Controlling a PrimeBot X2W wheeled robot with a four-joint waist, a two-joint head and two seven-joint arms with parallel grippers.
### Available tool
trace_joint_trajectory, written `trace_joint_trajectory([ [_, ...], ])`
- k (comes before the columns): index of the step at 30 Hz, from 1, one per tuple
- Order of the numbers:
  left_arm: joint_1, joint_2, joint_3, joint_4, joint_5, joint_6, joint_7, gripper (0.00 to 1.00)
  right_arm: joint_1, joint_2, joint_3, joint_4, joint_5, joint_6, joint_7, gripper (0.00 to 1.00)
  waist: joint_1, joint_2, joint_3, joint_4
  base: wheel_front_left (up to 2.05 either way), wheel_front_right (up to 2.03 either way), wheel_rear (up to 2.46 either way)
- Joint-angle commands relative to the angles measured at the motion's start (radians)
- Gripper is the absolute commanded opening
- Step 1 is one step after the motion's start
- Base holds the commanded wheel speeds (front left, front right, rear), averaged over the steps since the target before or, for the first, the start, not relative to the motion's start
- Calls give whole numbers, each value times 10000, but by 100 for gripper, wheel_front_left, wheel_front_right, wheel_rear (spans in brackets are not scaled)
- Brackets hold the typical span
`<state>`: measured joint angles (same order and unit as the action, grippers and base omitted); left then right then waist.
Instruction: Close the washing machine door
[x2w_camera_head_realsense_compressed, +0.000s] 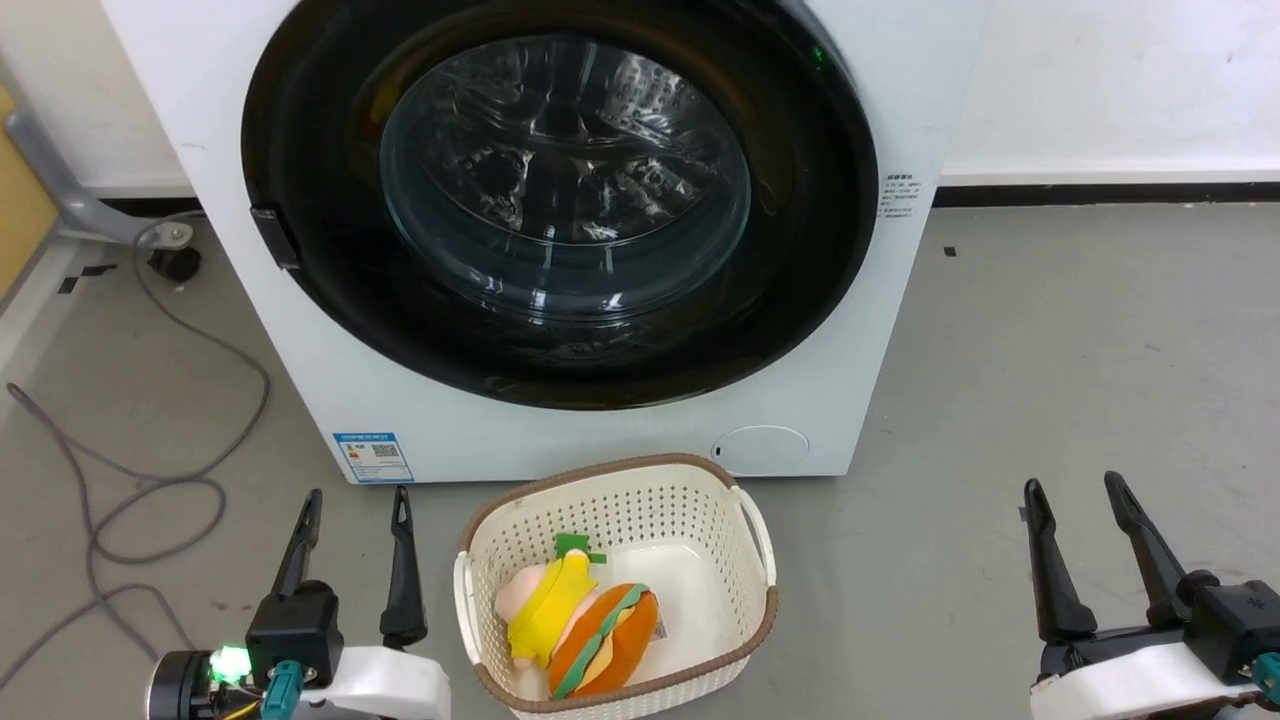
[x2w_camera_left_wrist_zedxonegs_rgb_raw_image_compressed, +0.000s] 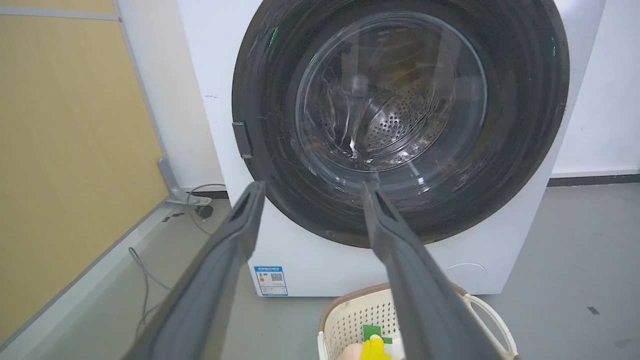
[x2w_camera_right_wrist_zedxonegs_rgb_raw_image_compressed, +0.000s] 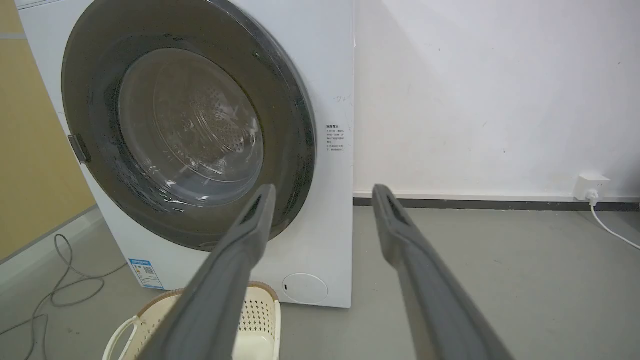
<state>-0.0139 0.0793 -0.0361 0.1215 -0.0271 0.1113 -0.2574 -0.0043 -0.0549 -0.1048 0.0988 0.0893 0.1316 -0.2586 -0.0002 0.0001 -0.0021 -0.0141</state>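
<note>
The white washing machine (x2w_camera_head_realsense_compressed: 620, 440) stands in front of me. Its round door (x2w_camera_head_realsense_compressed: 800, 240) with the glossy black rim and clear glass bowl lies flat against the front, shut over the drum; a small dark latch tab sits at its left edge. The door (x2w_camera_left_wrist_zedxonegs_rgb_raw_image_compressed: 260, 100) and machine (x2w_camera_left_wrist_zedxonegs_rgb_raw_image_compressed: 310, 260) fill the left wrist view, and the door (x2w_camera_right_wrist_zedxonegs_rgb_raw_image_compressed: 290, 130) also shows in the right wrist view. My left gripper (x2w_camera_head_realsense_compressed: 357, 500) is open at the lower left, well short of the machine. My right gripper (x2w_camera_head_realsense_compressed: 1075, 488) is open at the lower right, holding nothing.
A cream perforated basket (x2w_camera_head_realsense_compressed: 620, 500) with plush toys (x2w_camera_head_realsense_compressed: 580, 625) sits on the grey floor just before the machine, between my arms. Grey cables (x2w_camera_head_realsense_compressed: 130, 480) loop on the floor at the left. A yellow panel (x2w_camera_left_wrist_zedxonegs_rgb_raw_image_compressed: 60, 150) stands left; a wall socket (x2w_camera_right_wrist_zedxonegs_rgb_raw_image_compressed: 590, 186) is right.
</note>
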Motion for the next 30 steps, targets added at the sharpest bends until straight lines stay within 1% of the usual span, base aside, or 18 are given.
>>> trace_joint_trajectory([
  [1, 128, 41, 1, 14, -26, -40, -44, 0, 145, 45, -34, -49, -1, -9, -32, 0, 2, -1, -15, -16, 0, 0, 0],
  [4, 4, -25, -10, 4, -23, -4, 15, 0, -5, -4, -12, 0, -10, 2, 15, 0, 2, -1, -15, -13, 0, 0, 0],
  [30, 32, -80, 67, -249, 38, -234, 547, 0, 5, 7, 209, -205, -193, 0, 549, 0, 2, -1, -8, 19, 0, 0, 0],
])
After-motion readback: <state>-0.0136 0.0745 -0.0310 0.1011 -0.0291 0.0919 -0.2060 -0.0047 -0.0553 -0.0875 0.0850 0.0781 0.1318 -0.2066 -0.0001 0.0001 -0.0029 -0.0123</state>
